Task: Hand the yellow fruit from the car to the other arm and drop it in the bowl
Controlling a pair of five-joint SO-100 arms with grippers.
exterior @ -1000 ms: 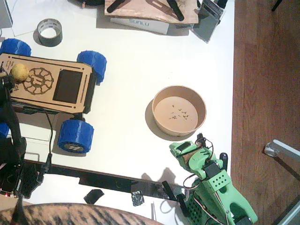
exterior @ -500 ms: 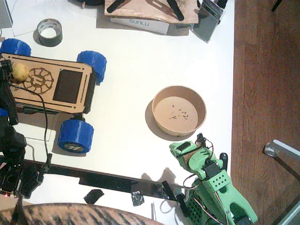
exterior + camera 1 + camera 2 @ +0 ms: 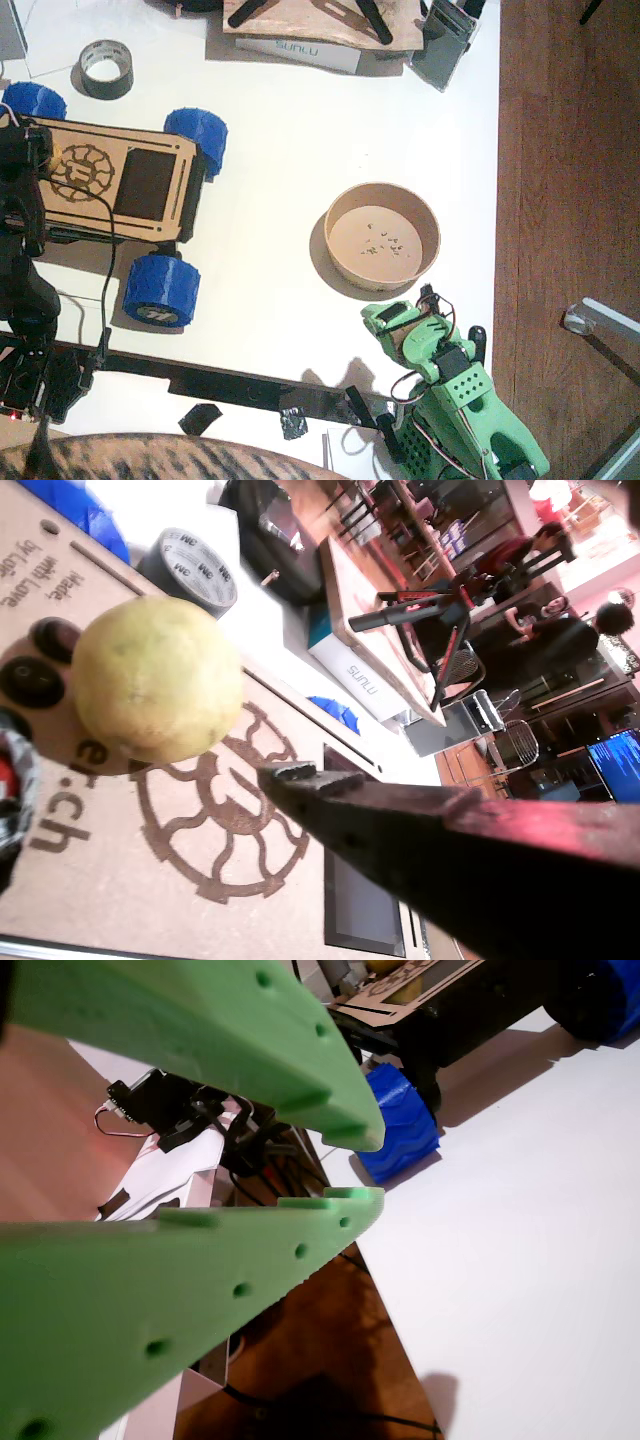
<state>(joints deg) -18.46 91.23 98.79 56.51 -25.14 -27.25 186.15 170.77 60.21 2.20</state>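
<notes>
Two black fingers (image 3: 300, 780) of my left gripper (image 3: 25, 150) spread around the yellow fruit (image 3: 157, 693); I should centre before squeezing.

Non-task items near my station: grey tape roll (image 3: 106, 68) at the table's (image 3: 290, 140) far left; white box (image 3: 299, 53) under a wooden board (image 3: 320, 20) at the far edge; brown floor (image 3: 570, 160) to my right.
</notes>
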